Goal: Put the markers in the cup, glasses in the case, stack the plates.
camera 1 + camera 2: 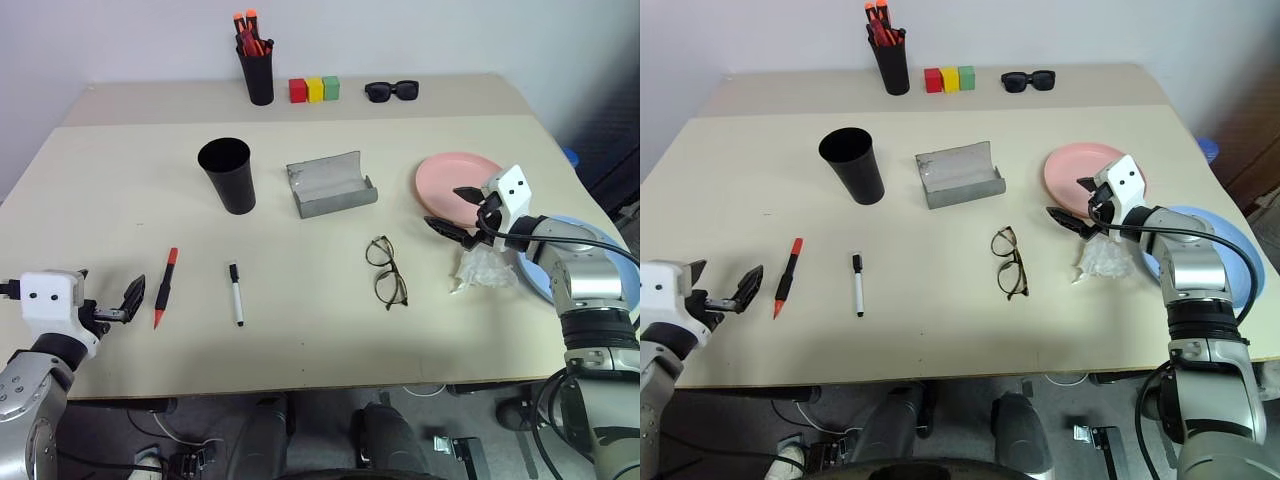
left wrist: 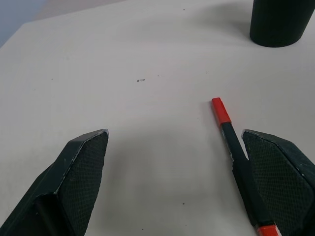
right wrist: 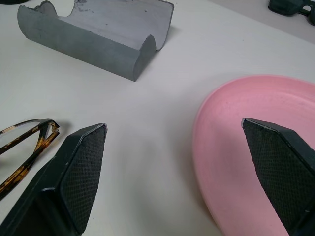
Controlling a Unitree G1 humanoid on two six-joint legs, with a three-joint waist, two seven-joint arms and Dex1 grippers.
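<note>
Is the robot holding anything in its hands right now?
No. The left gripper and right gripper are both open and empty, above the table.

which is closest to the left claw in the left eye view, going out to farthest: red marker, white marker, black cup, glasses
1. red marker, just right of the open left claw.
2. white marker, further right.
3. black cup, up the table toward the back.
4. glasses, past the table's middle, on the right.

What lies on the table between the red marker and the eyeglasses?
The white-barrelled marker with a black cap lies between the red marker and the eyeglasses, apart from both; the head views show it.
</note>
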